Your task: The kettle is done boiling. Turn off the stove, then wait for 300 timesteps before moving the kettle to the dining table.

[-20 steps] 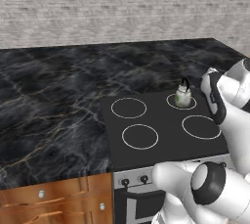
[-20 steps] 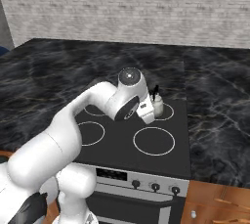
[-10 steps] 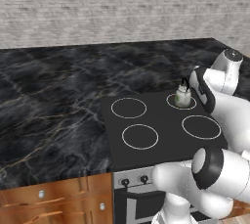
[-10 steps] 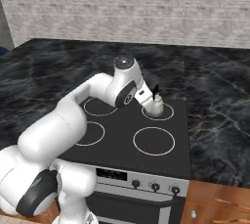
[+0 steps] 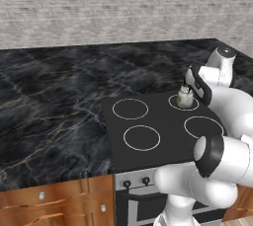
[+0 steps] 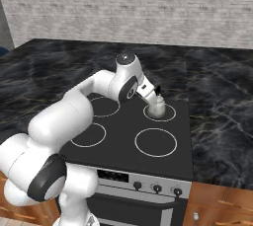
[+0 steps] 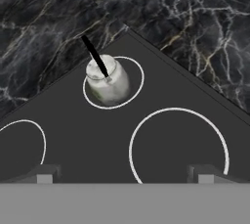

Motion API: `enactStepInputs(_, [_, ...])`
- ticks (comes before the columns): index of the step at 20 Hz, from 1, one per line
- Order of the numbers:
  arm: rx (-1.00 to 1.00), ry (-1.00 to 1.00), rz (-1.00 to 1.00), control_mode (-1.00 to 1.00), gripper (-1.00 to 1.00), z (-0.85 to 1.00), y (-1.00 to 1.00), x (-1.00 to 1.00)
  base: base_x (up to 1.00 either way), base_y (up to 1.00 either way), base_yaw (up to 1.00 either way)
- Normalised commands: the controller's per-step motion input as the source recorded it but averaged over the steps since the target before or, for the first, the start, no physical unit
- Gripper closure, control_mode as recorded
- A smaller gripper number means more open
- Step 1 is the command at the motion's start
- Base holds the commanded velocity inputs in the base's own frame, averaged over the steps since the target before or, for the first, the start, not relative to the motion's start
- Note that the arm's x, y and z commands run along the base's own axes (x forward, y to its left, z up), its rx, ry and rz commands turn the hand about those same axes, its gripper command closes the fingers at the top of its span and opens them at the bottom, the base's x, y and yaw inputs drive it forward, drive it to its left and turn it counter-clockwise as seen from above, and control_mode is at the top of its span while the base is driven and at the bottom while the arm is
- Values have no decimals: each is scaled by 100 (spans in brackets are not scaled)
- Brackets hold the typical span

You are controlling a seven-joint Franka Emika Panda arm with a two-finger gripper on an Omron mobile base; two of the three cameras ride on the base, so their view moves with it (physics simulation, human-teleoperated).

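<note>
- Black glass of the stove (image 7: 161, 100) runs out beneath the claw (image 7: 125, 175), whose two fingertips (image 7: 45, 175) stand spread wide at the foot of the hand view, nothing between them.
- Nearest below the claw lies an empty burner ring (image 7: 178, 152); a second ring is cut off to the side of it.
- Beyond that ring, ahead of the fingertips and a little off their midline, the kettle (image 7: 108, 82) sits upright inside the far burner ring (image 7: 113, 82), well apart from both tips.
- Its thin black handle (image 7: 95, 57) stands edge-on to the hand camera, a slanted bar running away from the claw; judged from this, the fingers would have to be squared across that line before closing on it.
- From the base cameras the kettle (image 5: 185, 97) shows on the rear burner beside the wrist (image 6: 129, 88), with the hand close over that corner of the stove (image 6: 128, 158).
- Farther still, veined dark marble counter (image 7: 195, 17) borders the cooktop.
- Knobs (image 6: 157, 188) on the steel front panel are too small to show whether they are turned off.
- Hard to make out: the kettle's spout and lid, blurred into one pale shape.
</note>
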Motion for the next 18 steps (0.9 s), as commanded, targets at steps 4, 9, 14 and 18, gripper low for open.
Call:
enactStepInputs(4, [0, 0, 1, -100, -100, -20, 0, 10, 0, 0, 0])
enactStepInputs(9, [-1, 0, 0, -100, -100, -6, 0, 19, 0, 0, 0])
enactStepInputs(14, [-4, 0, 0, -100, -100, -1, 0, 22, 0, 0, 0])
enactStepInputs(18, [-3, 1, 5, -100, -100, 0, -1, 24, 0, 0, 0])
